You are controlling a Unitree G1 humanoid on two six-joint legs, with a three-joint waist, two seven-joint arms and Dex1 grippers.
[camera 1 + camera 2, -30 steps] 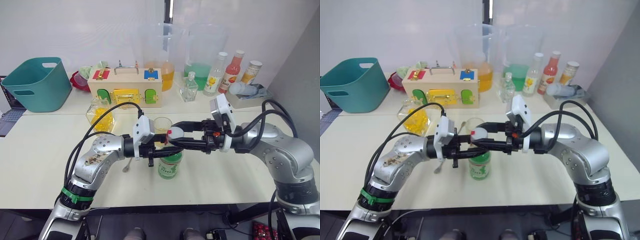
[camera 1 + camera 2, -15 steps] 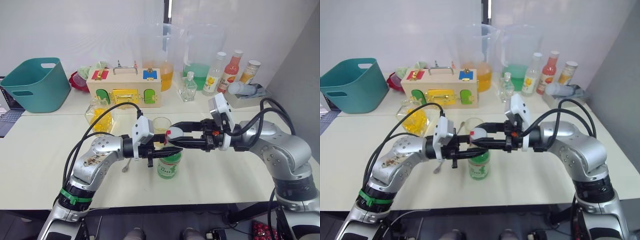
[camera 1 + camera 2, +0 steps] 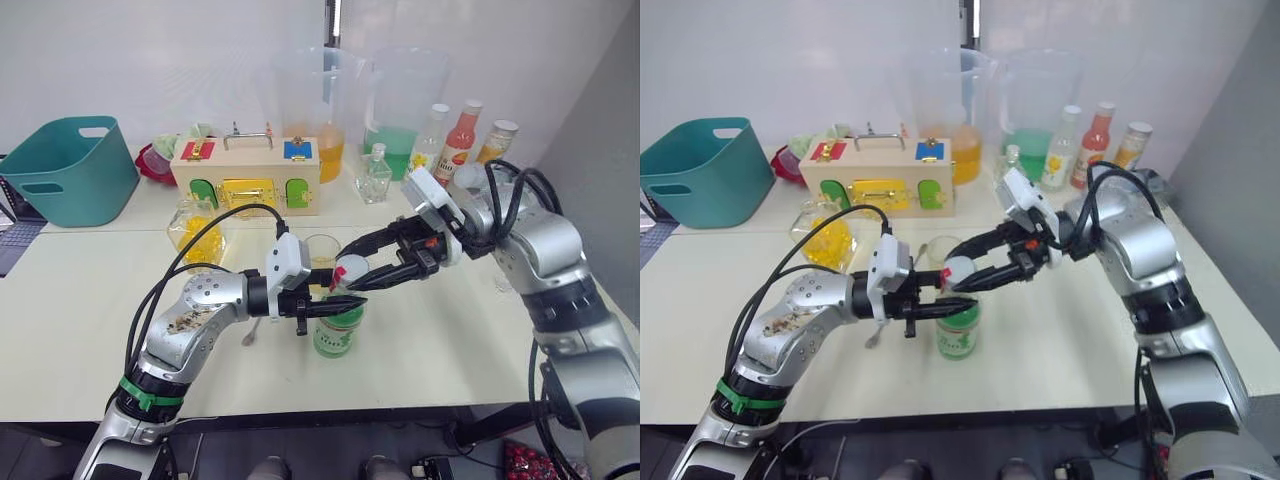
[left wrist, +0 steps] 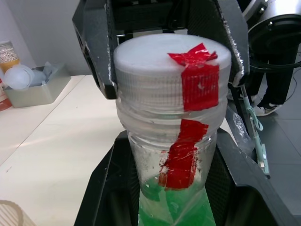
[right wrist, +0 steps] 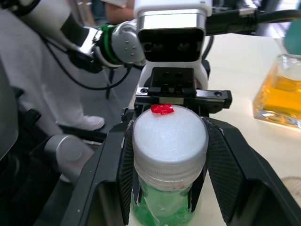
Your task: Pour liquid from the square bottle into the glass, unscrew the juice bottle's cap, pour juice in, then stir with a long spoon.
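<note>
Now, juice bottle (image 3: 335, 325): upright on the bench (image 3: 90, 300), near the front, between the two arms; pale green juice (image 4: 171, 207) inside, green-and-white label on the body.
Cap (image 5: 170, 139): white, with a strip of red tape on top and down the neck; sits on the bottle's neck.
Left end effector (image 3: 322, 309): reaches in from the left, level with the bench; closed around the bottle just under the cap, one black finger on each side.
Right end effector (image 3: 352, 280): comes in from the right, tilted down; its two black fingers squeeze the cap from both sides.
Right fingers (image 5: 126, 174): pressed flat against the sides of the cap in the right wrist view.
Glass (image 3: 324, 250): small clear tumbler, upright just behind the juice bottle, some yellow at the bottom.
Square bottle (image 3: 200, 232): upright on the bench, left of the glass, yellow liquid (image 3: 204, 245) in it.
Long spoon (image 3: 253, 334): lies flat on the bench under the left arm, small bowl toward the front; handle mostly hidden.
Wooden box (image 3: 249, 176): behind the square bottle, with coloured latches and a handle on top.
Teal tub (image 3: 68, 168): far left on the bench.
Pitchers (image 3: 318, 105): two tall clear ones at the back, one with orange liquid, one with green.
</note>
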